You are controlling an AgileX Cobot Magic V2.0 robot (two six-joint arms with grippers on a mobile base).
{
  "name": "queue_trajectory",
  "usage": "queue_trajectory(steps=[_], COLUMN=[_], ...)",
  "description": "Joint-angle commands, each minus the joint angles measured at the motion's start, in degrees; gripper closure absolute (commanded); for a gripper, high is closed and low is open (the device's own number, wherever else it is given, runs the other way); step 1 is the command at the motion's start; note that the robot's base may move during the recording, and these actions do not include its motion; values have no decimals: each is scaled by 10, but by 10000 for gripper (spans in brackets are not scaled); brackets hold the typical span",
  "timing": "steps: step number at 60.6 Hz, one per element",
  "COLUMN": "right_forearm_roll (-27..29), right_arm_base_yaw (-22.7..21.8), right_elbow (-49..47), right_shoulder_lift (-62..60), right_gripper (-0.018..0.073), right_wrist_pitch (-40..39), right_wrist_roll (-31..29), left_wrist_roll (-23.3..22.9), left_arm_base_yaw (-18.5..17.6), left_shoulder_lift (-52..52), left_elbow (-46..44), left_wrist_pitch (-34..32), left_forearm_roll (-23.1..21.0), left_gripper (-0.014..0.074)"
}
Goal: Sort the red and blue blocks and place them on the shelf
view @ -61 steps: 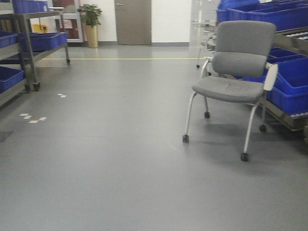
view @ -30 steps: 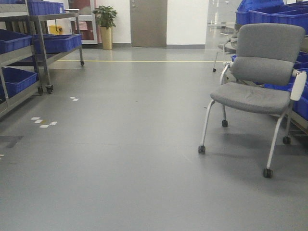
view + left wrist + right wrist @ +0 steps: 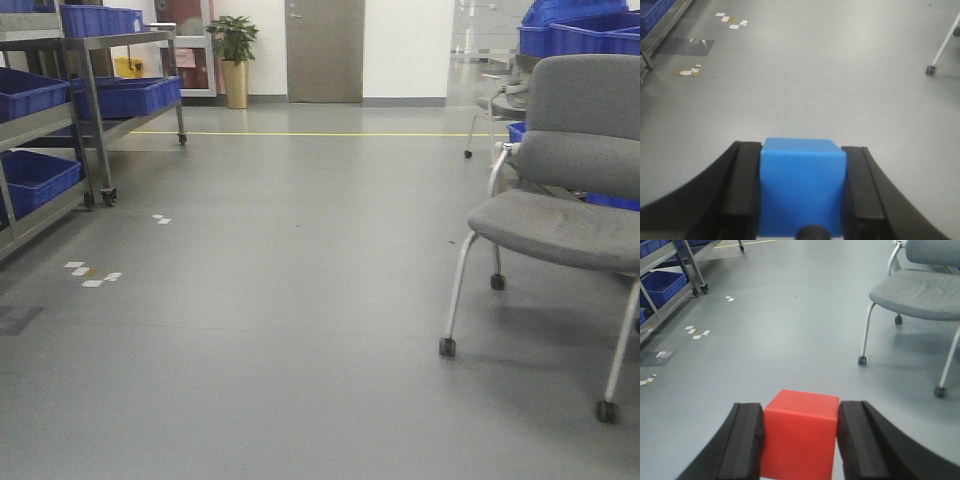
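The blue block [image 3: 802, 185] and red block [image 3: 799, 432] are cropped at bottom.

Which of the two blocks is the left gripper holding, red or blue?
The blue block, clamped in the left gripper; the red block is the one clamped in the right gripper.

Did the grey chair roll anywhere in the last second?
No: the grey chair drifts right in frame, but so do the door and plant; the camera moved.

Left gripper [image 3: 802, 192] clamps blue block [image 3: 802, 182] above floor [image 3: 815, 80].
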Motion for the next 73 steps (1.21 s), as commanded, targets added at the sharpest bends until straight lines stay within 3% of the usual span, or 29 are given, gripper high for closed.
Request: queue_trajectory(steps=[1, 73], right_forearm_roll=[-3, -3], right_arm_base_yaw=[-3, -3], right_elbow=[-17, -17], right_shoulder_lift=[2, 2], right_gripper=[510, 510], right_wrist_pitch=[-52, -52], right_wrist_roll=[-2, -2], left_wrist_roll=[0, 0], left_arm_base_yaw=[0, 0], left_shoulder_lift=[3, 3], left_elbow=[-16, -16], left_wrist_pitch=[-43, -43], left_forearm_roll=[-1, -1], left_gripper=[472, 472])
